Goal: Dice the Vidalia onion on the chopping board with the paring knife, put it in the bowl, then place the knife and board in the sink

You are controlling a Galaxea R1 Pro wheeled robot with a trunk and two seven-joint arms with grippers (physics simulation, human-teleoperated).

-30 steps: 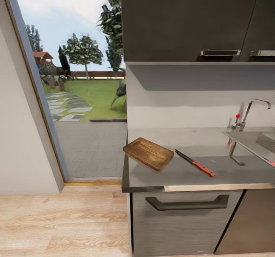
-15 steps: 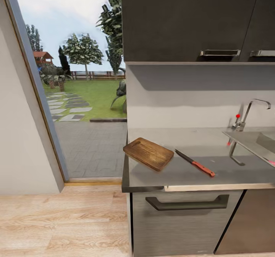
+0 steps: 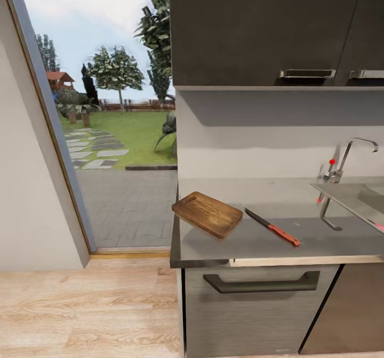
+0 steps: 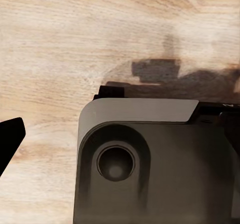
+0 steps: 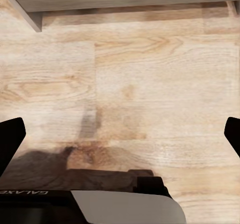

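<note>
In the head view the brown chopping board [image 3: 207, 213] lies at the left end of the grey countertop [image 3: 320, 238], one corner past its edge. The paring knife [image 3: 272, 227] rests just right of the board, red-orange handle toward the front. The steel sink [image 3: 356, 199] with its chrome faucet [image 3: 349, 154] is cut off by the right border. The Vidalia onion and the bowl are out of view. My left gripper [image 4: 120, 139] and right gripper [image 5: 120, 136] hang low over the wooden floor, both open and empty.
A grey drawer with a long handle [image 3: 261, 284] sits under the countertop, and dark wall cabinets [image 3: 266, 27] hang above. A tall glass opening [image 3: 106, 134] onto a garden is at left. Light wood floor [image 3: 85, 310] spreads before the cabinets. The robot's grey base [image 4: 155, 164] lies below the left gripper.
</note>
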